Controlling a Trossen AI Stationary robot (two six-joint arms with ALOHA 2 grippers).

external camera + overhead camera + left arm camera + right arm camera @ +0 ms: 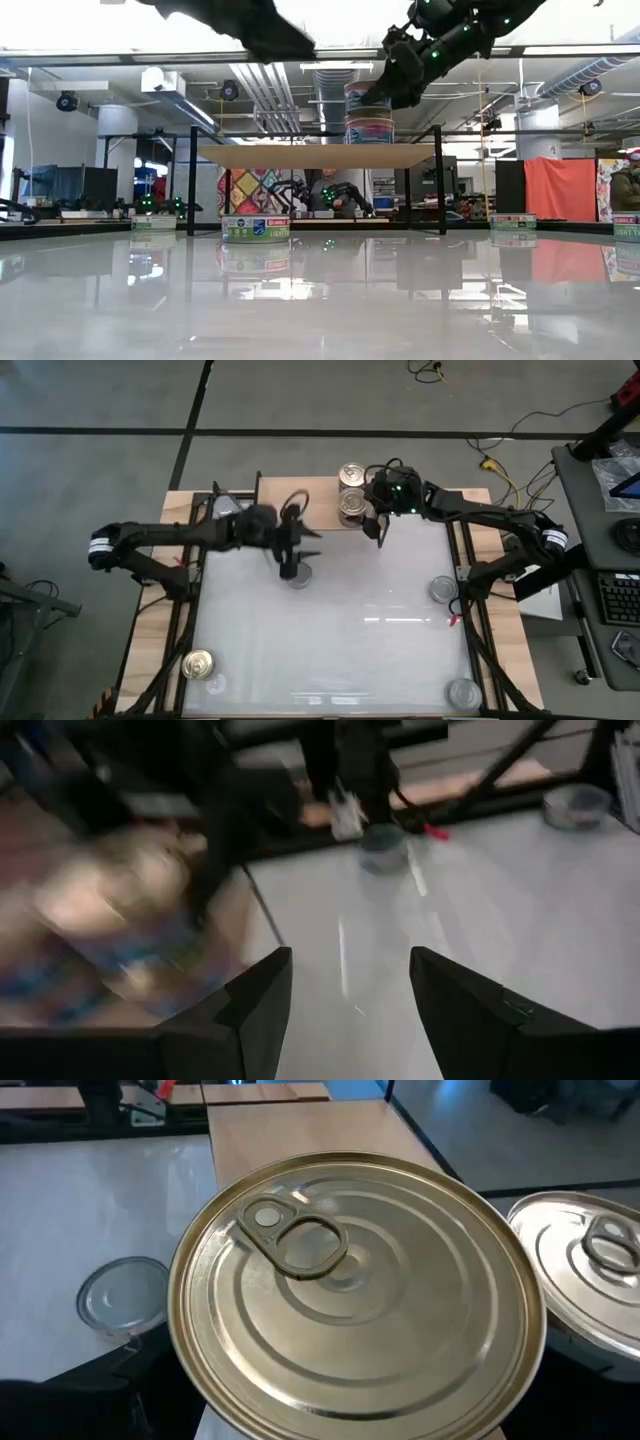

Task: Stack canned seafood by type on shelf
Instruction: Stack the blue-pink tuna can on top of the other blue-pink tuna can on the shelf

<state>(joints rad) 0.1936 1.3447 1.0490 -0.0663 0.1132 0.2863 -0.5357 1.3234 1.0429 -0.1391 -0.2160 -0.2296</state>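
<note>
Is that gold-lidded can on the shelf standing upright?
Upright: the gold-lidded can shows its pull-tab lid facing up, and it sits level on the shelf.

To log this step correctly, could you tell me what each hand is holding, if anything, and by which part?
The left hand holds nothing. The right hand is against the top can on the shelf; a grip cannot be told.

high: overhead, straight down | low: tabletop level | both share shelf [300, 505]

Open white tabletop [340, 650] centre, tins at corners, stacked cans [352, 490] crowding shelf [300, 505] right end.
</note>
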